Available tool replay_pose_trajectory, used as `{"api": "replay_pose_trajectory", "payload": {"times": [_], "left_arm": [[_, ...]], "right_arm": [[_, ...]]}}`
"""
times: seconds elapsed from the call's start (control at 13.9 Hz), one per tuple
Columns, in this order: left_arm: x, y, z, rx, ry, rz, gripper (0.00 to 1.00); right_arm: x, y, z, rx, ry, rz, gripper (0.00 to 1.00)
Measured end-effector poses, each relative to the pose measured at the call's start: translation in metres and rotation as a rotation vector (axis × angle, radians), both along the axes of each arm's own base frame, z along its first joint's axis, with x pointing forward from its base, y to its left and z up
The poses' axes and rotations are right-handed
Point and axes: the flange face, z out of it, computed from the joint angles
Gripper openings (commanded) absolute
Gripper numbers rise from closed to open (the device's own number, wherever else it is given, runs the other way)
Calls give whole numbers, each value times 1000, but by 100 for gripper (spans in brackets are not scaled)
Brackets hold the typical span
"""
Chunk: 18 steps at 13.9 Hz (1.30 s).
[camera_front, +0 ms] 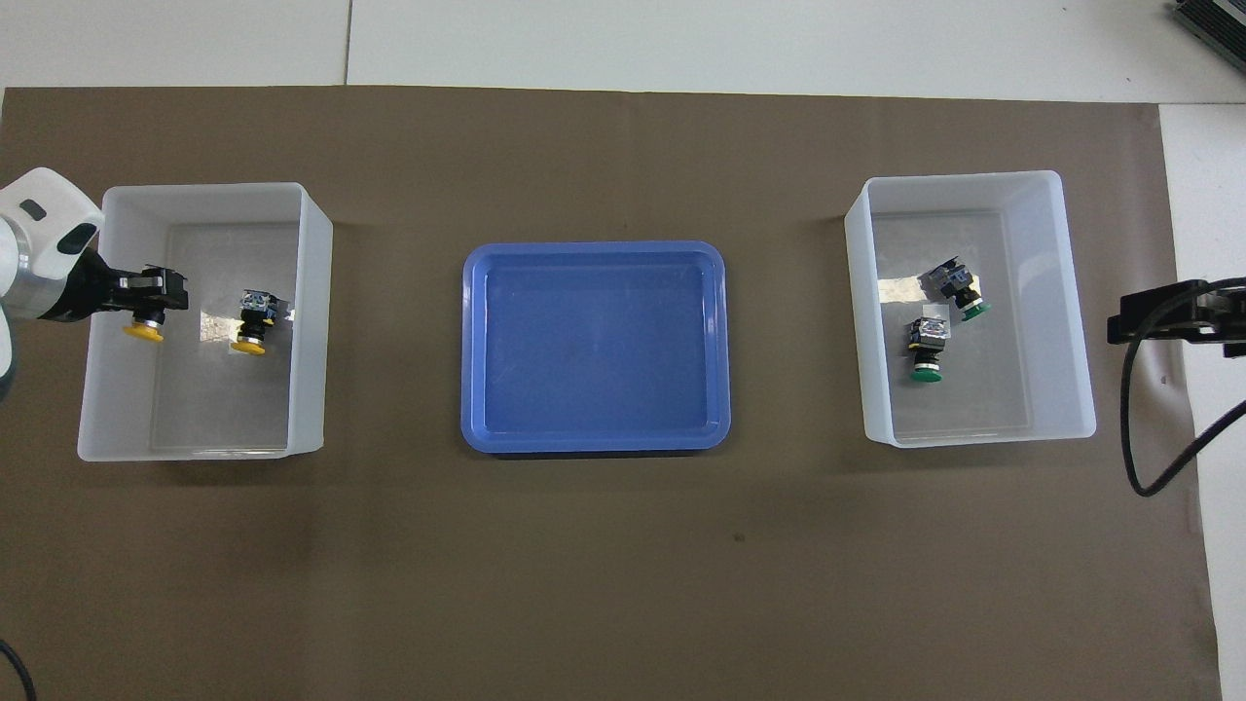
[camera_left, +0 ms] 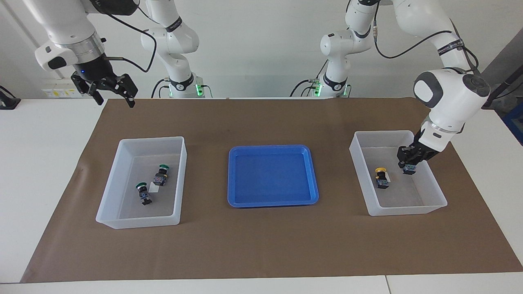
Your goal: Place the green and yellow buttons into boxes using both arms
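Note:
Two translucent boxes stand on the brown mat. In the box (camera_left: 402, 210) (camera_front: 310, 321) at the left arm's end lies one yellow button (camera_left: 381, 176) (camera_front: 253, 329). My left gripper (camera_left: 410, 163) (camera_front: 146, 302) is above this box's walls, shut on a second yellow button (camera_front: 144, 333) whose black body (camera_left: 408, 168) hangs from the fingers. The box (camera_left: 139, 222) (camera_front: 973, 433) at the right arm's end holds two green buttons (camera_left: 161, 175) (camera_left: 143, 193) (camera_front: 959, 292) (camera_front: 927, 352). My right gripper (camera_left: 112, 87) (camera_front: 1158, 316) hangs open and high over the mat's edge beside that box.
A shallow blue tray (camera_left: 273, 202) (camera_front: 594, 443) sits between the two boxes with nothing in it. The brown mat (camera_left: 261, 245) covers most of the white table.

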Motion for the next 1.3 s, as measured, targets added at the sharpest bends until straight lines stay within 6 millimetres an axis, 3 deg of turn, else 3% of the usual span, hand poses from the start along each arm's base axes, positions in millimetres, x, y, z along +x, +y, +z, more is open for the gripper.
{"api": "replay_pose_trajectory", "payload": {"times": [0.07, 0.22, 0.29, 0.36, 0.43, 0.58, 0.79, 0.94, 1.15, 1.3], "left_arm": [[-7, 1, -14, 1, 2, 2, 22], [-16, -1, -39, 8, -27, 6, 25], [-19, -1, -48, 10, -31, 7, 42], [-21, -1, -51, 10, -33, 7, 50], [-21, -1, -51, 11, -35, 8, 69], [-21, 0, -48, 12, -42, 10, 93], [-16, 1, -38, 14, -58, 11, 95], [-8, 2, -18, 9, -42, 7, 94], [8, -1, 48, -9, 24, 11, 92], [11, -14, 92, -10, 74, 31, 92]], "right_arm": [[0, -4, 0, 1, 0, -6, 100], [0, -10, -1, 2, 1, -15, 100], [0, -10, -1, 2, 2, -15, 100], [0, -10, -1, 2, 2, -14, 100], [0, -9, -1, 2, 2, -13, 100], [-1, -7, -1, 3, 8, -9, 100], [-3, -3, -3, 4, 29, -1, 100], [-3, -3, -3, 4, 32, -1, 100], [-3, -3, -3, 4, 32, 0, 100], [-3, -3, -3, 4, 32, 19, 100]]}}
